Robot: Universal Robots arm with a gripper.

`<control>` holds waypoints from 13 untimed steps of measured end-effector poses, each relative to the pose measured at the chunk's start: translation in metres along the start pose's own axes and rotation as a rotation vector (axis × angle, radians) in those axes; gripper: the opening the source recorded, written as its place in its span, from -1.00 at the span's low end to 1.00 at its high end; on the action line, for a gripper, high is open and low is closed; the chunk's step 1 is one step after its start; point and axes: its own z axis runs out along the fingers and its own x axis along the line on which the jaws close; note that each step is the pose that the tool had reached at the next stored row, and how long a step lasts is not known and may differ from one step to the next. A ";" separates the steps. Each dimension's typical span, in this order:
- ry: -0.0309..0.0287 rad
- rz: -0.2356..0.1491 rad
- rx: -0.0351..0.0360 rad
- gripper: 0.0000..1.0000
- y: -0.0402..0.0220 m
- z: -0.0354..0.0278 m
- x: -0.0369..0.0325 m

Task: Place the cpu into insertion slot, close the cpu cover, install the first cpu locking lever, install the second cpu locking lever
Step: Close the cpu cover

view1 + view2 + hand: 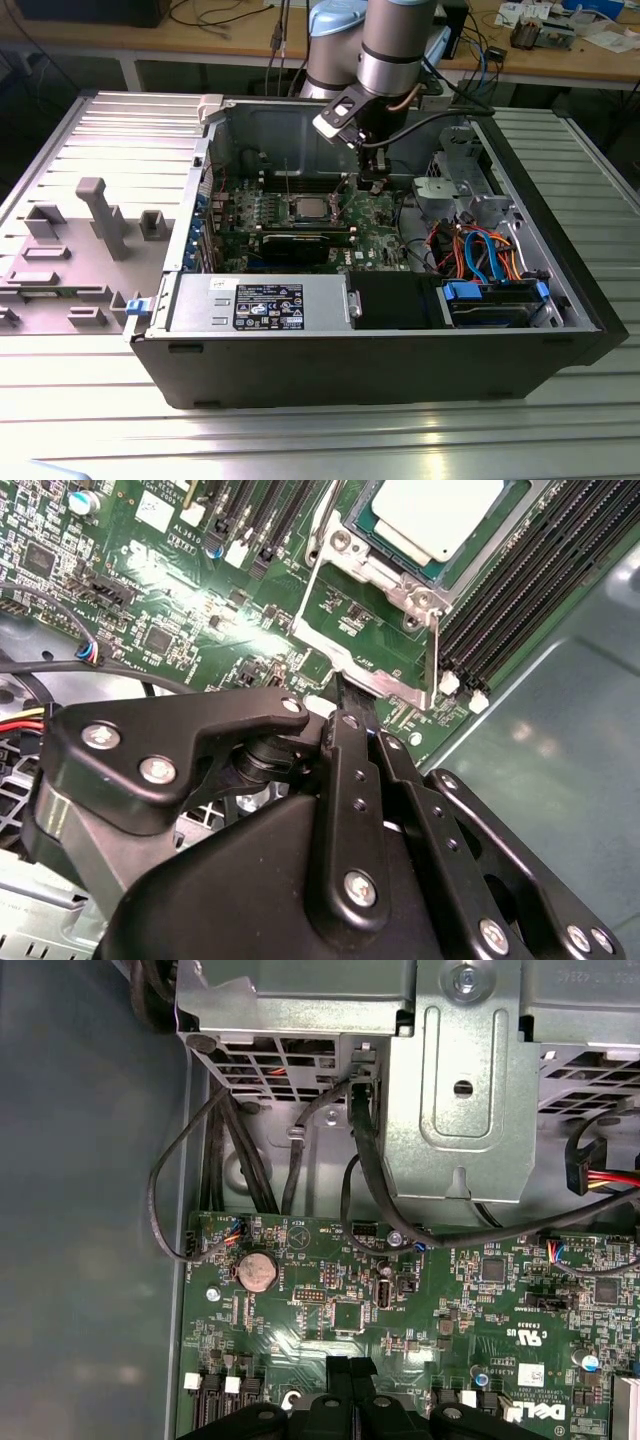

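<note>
The cpu (308, 208) lies flat in the insertion slot (345, 543) on the green board; its silver top (438, 513) is uncovered. The cpu cover (380, 675), a silvery frame with a square window, is swung open away from the slot, and green board shows through its window. My gripper (372, 185) hangs over the board to the exterior view's right of the slot. Its black fingers are shut together in both wrist views. The gripper's tips (338, 695) meet the cover's outer edge. In the first wrist view the gripper (350, 1365) is above the board.
A metal drive cage (460, 190) and coloured cables (480, 255) fill the case at the exterior view's right. The power supply (260, 300) lines the front. Black memory slots (520, 590) run beside the socket. A grey moulded panel (90, 240) lies outside the case.
</note>
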 end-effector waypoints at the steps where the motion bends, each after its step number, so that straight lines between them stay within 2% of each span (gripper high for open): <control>1: 0.0000 0.000 0.0000 -0.79 -0.0003 0.0000 0.0000; 13: 0.0000 0.000 0.0000 -0.79 -0.0025 0.0000 0.0001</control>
